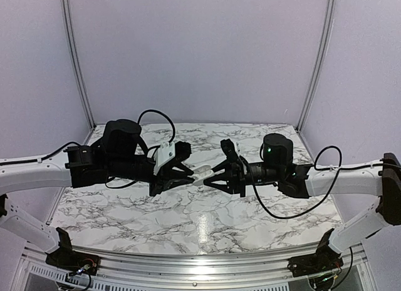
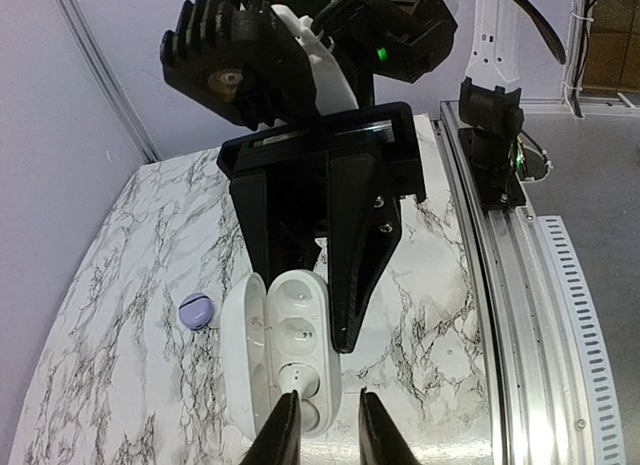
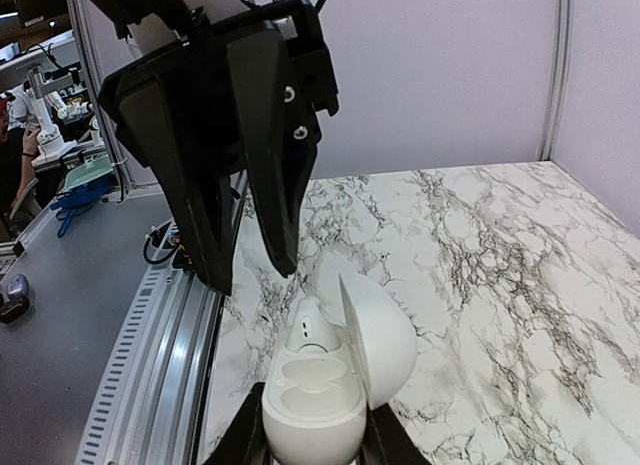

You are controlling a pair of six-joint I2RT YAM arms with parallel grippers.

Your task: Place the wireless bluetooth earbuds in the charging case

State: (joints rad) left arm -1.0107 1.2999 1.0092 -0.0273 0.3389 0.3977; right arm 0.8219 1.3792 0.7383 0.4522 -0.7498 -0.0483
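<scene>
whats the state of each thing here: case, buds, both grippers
charging case: lid open, held up off the table
white earbud: standing in the case's far slot, near slot empty
lilac earbud: lying loose on the table
right gripper: shut on the charging case
left gripper: jaws slightly apart, holding nothing, close to the case
</scene>
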